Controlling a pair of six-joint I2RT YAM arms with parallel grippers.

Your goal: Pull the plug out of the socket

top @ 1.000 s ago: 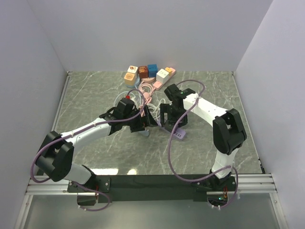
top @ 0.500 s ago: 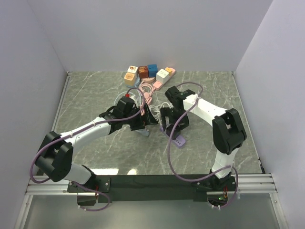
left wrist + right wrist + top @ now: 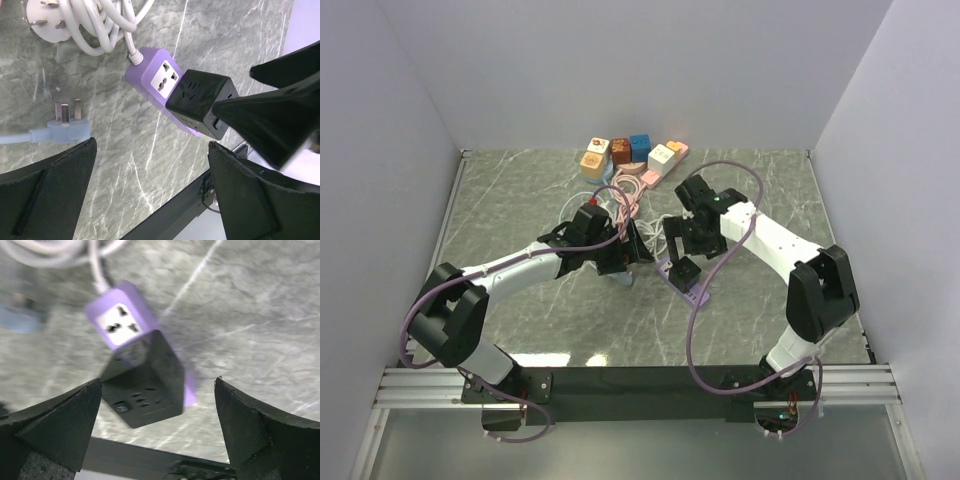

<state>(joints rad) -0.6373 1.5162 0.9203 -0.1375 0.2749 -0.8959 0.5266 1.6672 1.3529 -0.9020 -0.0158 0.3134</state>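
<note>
A: Quick one. The black cube-shaped plug block (image 3: 200, 102) sits in the purple plastic power strip (image 3: 161, 80), mid-frame in the left wrist view. The strip lies flat on the grey marbled desk (image 3: 125, 165).

B: The right pincer (image 3: 159, 381) is spread wide and holds nothing. The block shows low centre between its fingers, with a gap on the right side only. The left pincer (image 3: 152, 144) is also wide open and empty, over bare desk just beside the strip's free outlet.

A: So we judge the step as closing in for the grip. We'd centre the right pincer on the block's flat side faces, low enough for a full bite, not on a corner.

B: We'd also pin the strip's free-outlet end with the left pincer, or the strip likely lifts with the block. Then we pull straight along the pins, no twisting.

A: Watch the white coiled cord (image 3: 100, 25) at upper left and the pale blue loose plug (image 3: 67, 125) at left. We'd keep the left fingers off both.
</note>
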